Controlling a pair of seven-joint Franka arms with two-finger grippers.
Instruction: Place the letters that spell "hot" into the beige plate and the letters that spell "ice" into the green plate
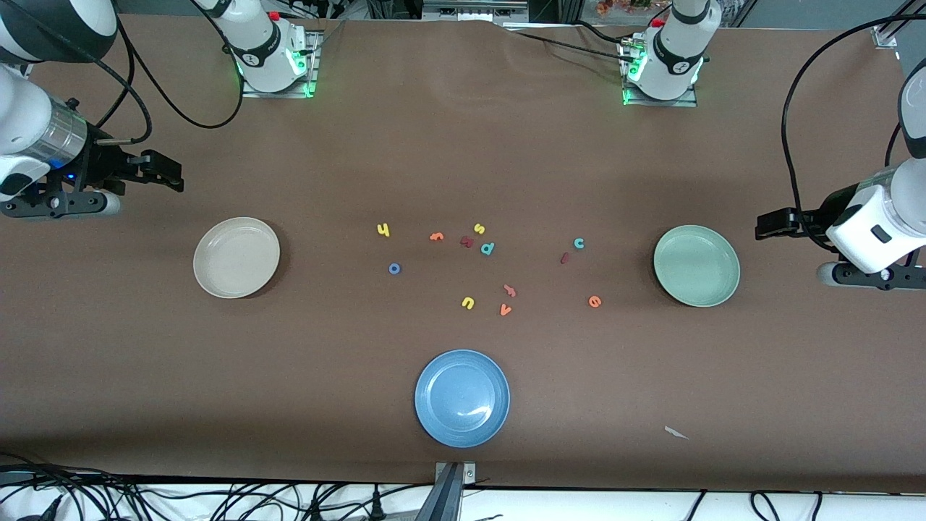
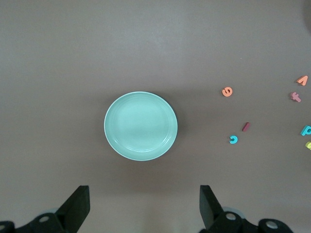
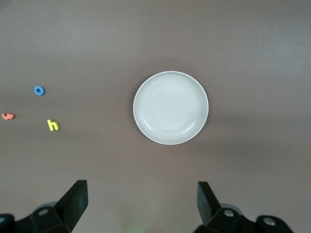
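While both arms wait, left claw (image 2: 143,206) released, right claw (image 3: 141,204) released.

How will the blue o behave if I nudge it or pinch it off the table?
The blue o lies flat on the table, so it will probably slide, not roll. It looks tiny and thin beside the beige plate, likely very light and hard to get fingers under. Its ring shape suggests pinching across one side; it may flex slightly.
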